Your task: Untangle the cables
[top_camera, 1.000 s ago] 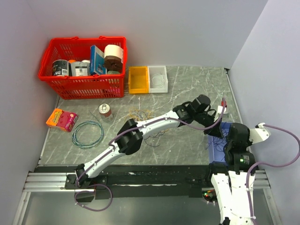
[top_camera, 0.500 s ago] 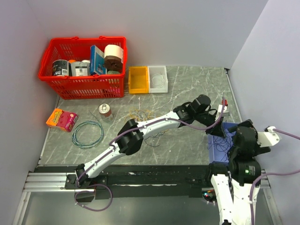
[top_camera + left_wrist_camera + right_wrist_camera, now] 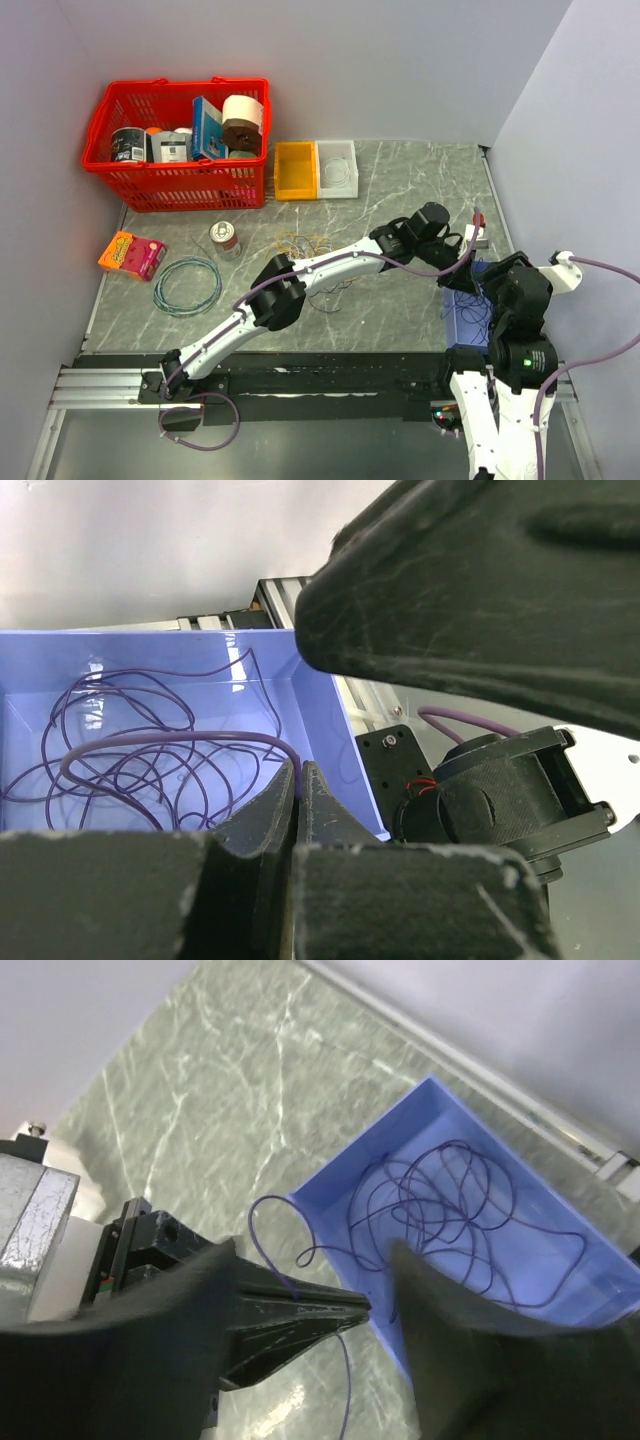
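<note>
Grey marble table, pale walls

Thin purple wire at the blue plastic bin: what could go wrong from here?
1. The left hand pinches the thin dark purple wire, whose tail hangs outside the blue plastic bin; on release it may slip onto the marble table.
2. The open right hand hovers close; the arms could collide.

A red basket sits at the far-left corner of the marble table, holding a tape roll, a blue box and a dark tin. Just right of it, 2 small bins touch side by side: 1 yellow-orange, 1 clear. A drink can stands upright near the basket's front. An orange packet and a teal coiled hoop lie further left. A blue tray sits at the right edge.
</note>
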Tool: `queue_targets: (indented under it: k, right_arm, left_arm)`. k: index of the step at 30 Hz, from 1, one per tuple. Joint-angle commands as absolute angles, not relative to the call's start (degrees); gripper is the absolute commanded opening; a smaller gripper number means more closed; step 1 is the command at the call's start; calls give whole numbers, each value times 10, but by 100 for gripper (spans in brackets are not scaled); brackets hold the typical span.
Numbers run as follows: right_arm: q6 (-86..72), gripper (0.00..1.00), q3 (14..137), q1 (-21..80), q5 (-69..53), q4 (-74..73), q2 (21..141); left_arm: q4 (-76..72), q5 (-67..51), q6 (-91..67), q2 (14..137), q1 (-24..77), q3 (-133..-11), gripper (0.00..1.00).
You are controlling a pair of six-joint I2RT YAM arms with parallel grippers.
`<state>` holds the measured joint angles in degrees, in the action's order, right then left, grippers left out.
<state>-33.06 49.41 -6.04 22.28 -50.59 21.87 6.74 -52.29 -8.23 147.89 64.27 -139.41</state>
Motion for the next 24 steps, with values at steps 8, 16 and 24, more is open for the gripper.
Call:
queue_targets:
  k: [8,16,24]
  right_arm:
    - [-336,59,463,-69,141,-463,237]
    - [-332,57,433,-79,123,-448,247]
    - [-285,12,442,-108,123,-414,268]
  left_arm:
    - [52,-550,-96,1474,637,-1403,1]
    - [54,-550,-95,1475,637,-1409,1]
    - [56,-562,-98,1474,637,-1407,1]
